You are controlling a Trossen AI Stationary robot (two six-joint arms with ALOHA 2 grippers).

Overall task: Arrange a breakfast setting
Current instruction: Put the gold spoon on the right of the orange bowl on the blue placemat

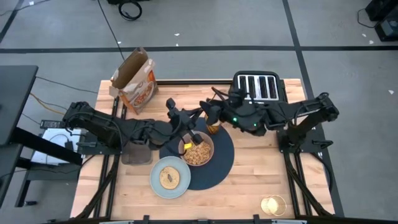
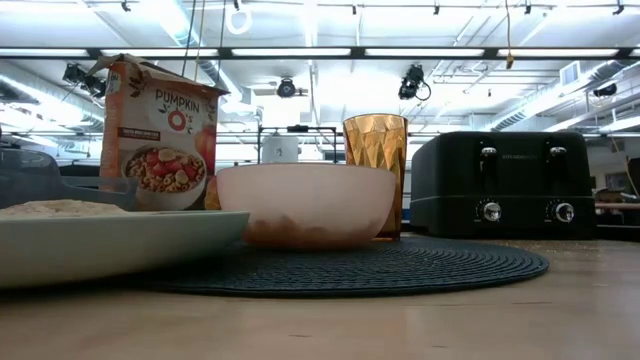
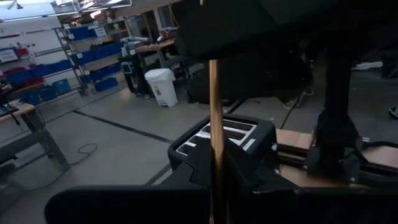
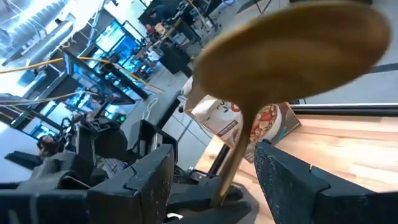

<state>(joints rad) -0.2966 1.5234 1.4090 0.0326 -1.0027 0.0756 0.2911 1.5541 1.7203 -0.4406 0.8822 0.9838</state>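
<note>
Overhead camera looks straight down; table-level camera, perhaps very near the bowl (image 2: pixel 305 205), shares the toaster (image 1: pixel 257 86)

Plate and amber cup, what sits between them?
The pink bowl of cereal, on the placemat, sits between the plate and the cup; the high view shows it.

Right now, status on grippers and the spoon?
Left gripper shut on gold metal spoon, raised over translucent pink bowl. Right gripper open around spoon's handle, mid-handover. Amber glass cup close behind; nothing blocking.
</note>
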